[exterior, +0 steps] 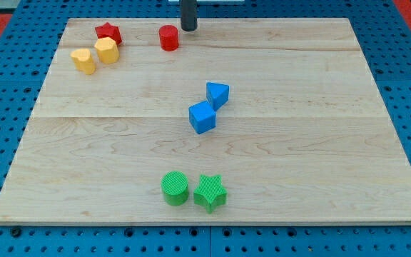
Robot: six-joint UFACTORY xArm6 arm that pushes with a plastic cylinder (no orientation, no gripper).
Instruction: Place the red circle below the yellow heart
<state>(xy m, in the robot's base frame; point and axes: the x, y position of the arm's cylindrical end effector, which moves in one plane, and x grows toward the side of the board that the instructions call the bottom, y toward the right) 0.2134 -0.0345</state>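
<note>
The red circle [168, 37] stands near the top edge of the wooden board [298, 164], left of centre. My tip [189, 28] is just to its upper right, a small gap away. Two yellow blocks lie at the top left, touching each other: one [106, 50] to the upper right and one [83, 61] to the lower left. I cannot tell which of them is the heart. The red circle is to the right of both and slightly higher.
A red star [108, 32] sits just above the yellow pair. A blue triangle [217, 93] and a blue cube [202, 117] touch at the board's centre. A green circle [175, 188] and a green star [210, 193] sit side by side near the bottom edge.
</note>
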